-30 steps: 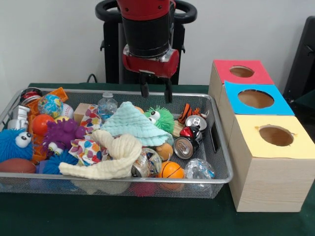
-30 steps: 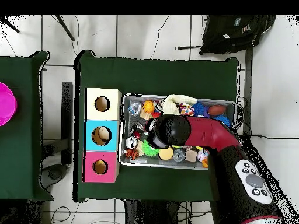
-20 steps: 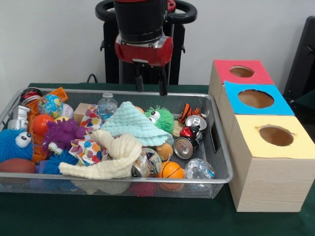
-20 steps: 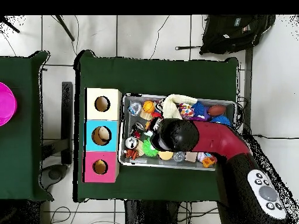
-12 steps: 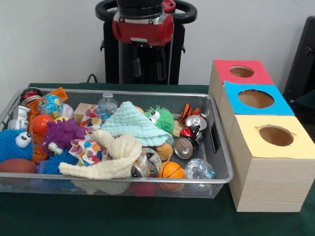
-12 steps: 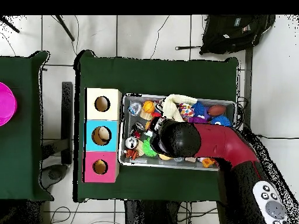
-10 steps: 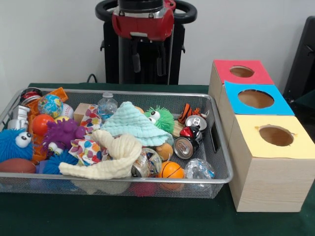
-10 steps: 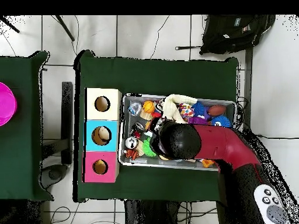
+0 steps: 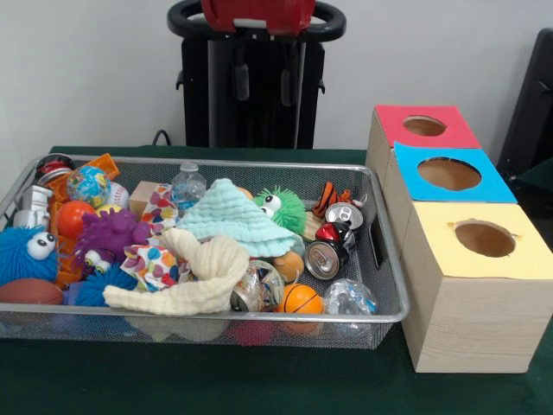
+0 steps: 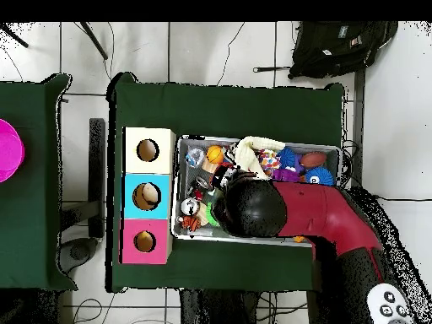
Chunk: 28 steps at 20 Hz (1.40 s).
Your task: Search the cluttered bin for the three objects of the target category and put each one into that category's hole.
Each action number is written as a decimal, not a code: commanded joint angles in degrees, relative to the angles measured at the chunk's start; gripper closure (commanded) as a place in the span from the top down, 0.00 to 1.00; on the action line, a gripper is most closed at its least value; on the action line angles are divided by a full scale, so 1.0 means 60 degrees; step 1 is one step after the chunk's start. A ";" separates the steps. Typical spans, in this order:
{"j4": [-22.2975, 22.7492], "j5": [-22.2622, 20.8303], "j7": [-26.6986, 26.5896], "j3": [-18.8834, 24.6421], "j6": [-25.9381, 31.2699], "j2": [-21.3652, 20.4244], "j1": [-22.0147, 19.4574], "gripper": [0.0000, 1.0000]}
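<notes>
Cans are my best guess at the target here, since the task names no category: a silver can lying on its side (image 9: 324,258), a red crushed can (image 9: 333,233) and a silver can behind them (image 9: 345,215) sit together at the right end of the wire mesh bin (image 9: 390,304), centre frame in my front view. At frame right I see three wooden boxes: the red-topped box (image 9: 423,126) furthest up, the blue-topped box (image 9: 448,173) in the middle, the yellow-topped box (image 9: 484,239) lowest, each with one round hole. The gripper (image 9: 262,83) hangs at top centre, above the bin, fingers spread apart with nothing between them. A pale yellow knitted cloth (image 9: 194,281) covers the bin's lower middle.
</notes>
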 commanded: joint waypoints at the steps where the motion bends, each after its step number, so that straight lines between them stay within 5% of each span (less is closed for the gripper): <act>1: 0.0614 0.0342 0.0817 -0.0025 -0.0894 -0.0302 0.0248 1.00; 13: 0.0608 0.0427 0.2404 -0.1553 -0.2563 0.0320 0.1588 1.00; 28: 0.0616 0.1296 0.1979 -0.2330 -0.3354 0.0812 0.2294 1.00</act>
